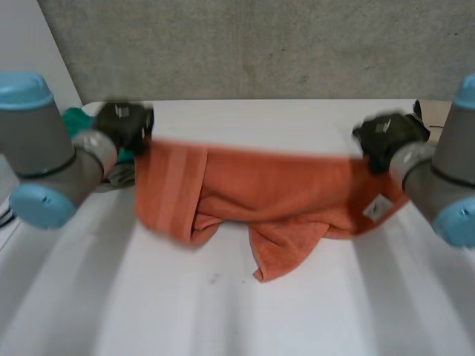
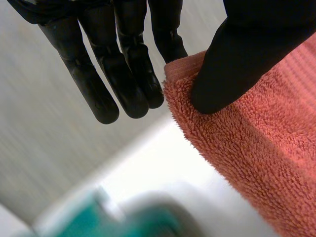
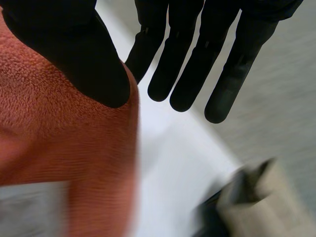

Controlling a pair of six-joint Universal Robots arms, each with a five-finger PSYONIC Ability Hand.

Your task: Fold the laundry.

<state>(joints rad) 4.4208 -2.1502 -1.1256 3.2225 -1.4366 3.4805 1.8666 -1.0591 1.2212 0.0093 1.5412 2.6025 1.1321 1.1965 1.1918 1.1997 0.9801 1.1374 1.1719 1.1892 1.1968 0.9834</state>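
Orange towel (image 1: 252,185) hangs stretched btwn both hands over the white table (image 1: 223,311), its lower folds bunched & drooping at table centre. L hand (image 1: 125,122), at 10 o'clock, pinches one top corner, thumb vs straight fingers. R hand (image 1: 386,137), at 2 o'clock, pinches the opposite top corner likewise. White label (image 1: 376,208) on the towel at 6 o'clock of R hand. Green cloth (image 1: 74,119) at 9 o'clock of L hand.

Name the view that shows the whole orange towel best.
Head view: the towel spans from the left hand to the right hand, its lower part sagging. Each wrist view gives one corner pinched under a thumb.
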